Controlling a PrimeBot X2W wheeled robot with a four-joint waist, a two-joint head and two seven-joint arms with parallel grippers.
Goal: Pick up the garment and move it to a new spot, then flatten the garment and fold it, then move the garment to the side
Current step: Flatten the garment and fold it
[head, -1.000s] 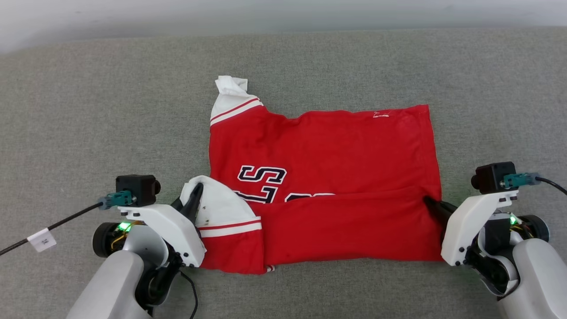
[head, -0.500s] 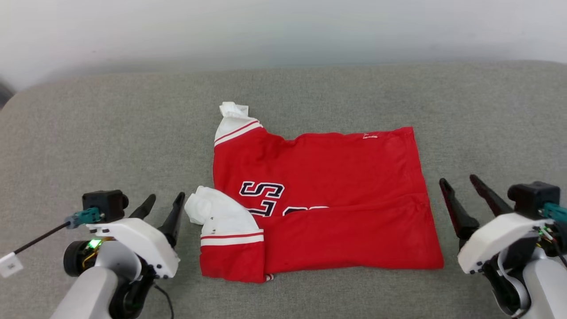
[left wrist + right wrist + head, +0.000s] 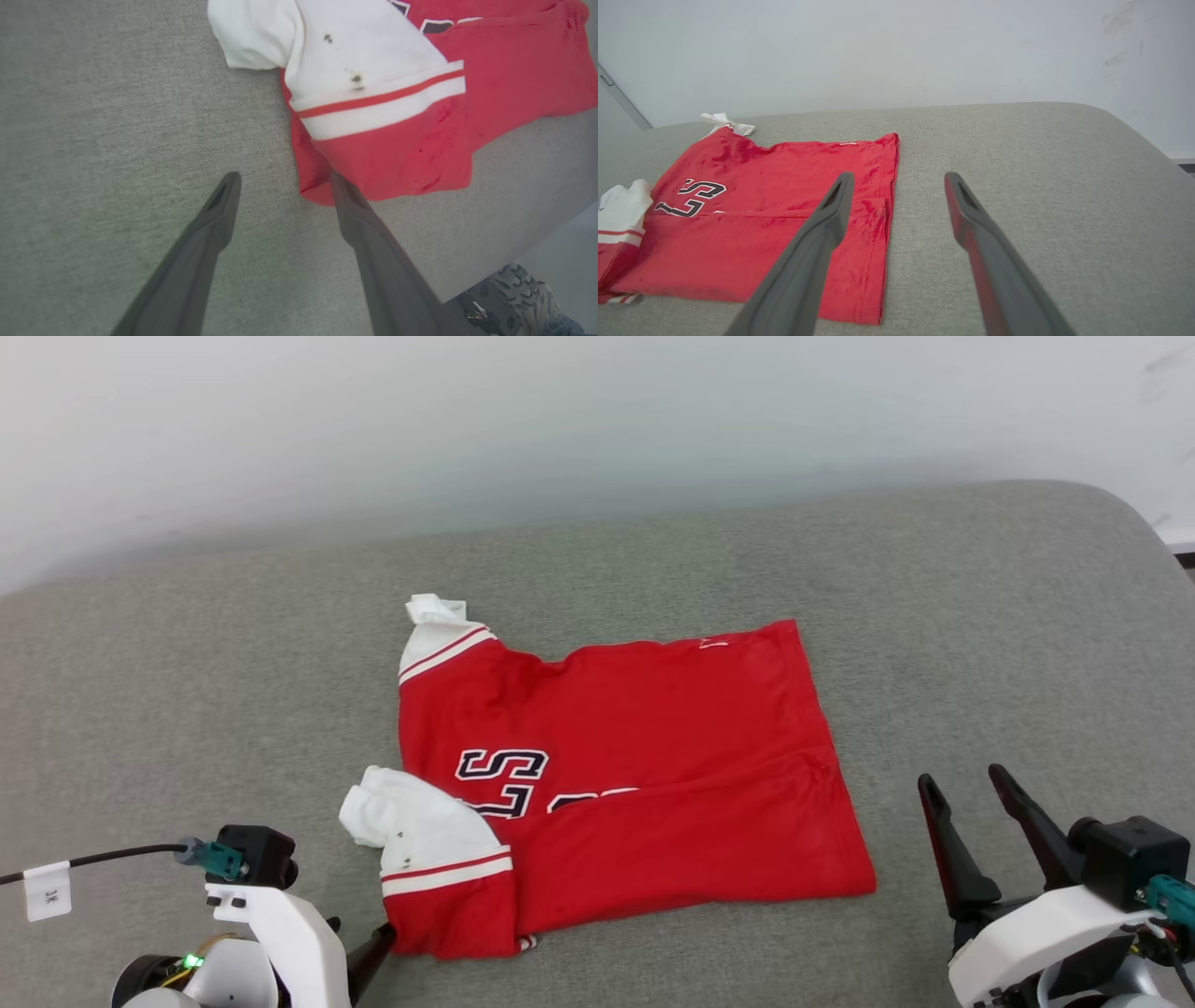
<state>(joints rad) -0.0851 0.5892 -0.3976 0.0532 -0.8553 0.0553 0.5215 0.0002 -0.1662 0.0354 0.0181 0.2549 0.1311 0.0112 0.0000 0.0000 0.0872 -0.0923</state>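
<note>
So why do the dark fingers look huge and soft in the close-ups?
Head view: even soft light, shirt sharp, faint shadows. Left wrist view: the left fingers sit near the wide lens, so they loom, blurred. Right wrist view: the right fingers likewise; shirt looks matte.

left gripper (image 3: 285, 181): fingers spread wide, holding nothing, low at the lower left
right gripper (image 3: 962, 780): fingers parted wide, empty, pointing up at the lower right

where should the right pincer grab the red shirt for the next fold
Likely the near right corner of the garment, approached low from the right, where the right pincer stands open: the doubled edge there lies flat, clear of the sleeves.
</note>
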